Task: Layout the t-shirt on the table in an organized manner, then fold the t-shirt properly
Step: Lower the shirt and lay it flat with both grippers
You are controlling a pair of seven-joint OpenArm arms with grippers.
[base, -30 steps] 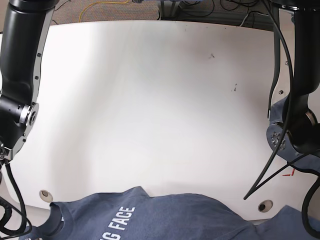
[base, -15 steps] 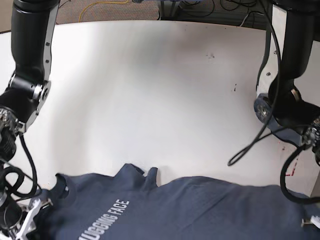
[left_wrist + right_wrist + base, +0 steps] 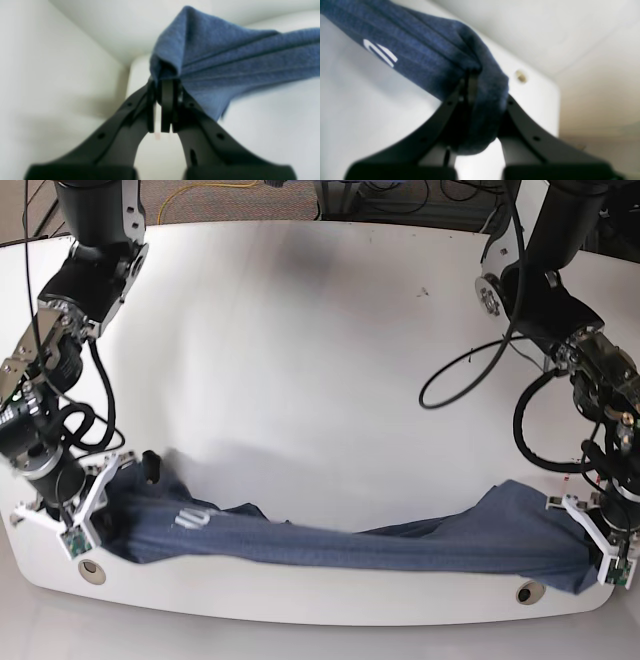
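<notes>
While the blue t-shirt [image 3: 380, 542] stretches in a bunched band along the near edge of the white table [image 3: 300, 360], each end is pinched tight: the left gripper [image 3: 163, 110] clamps one bunched end, and the right gripper [image 3: 470, 100] clamps the other, by a grommet hole [image 3: 521, 76].

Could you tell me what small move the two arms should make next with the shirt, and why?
Probably carry it further onto the white glossy table. Both grippers, left and right, are shut on the blue cotton t-shirt, which hangs bunched between them along the near edge.
</notes>
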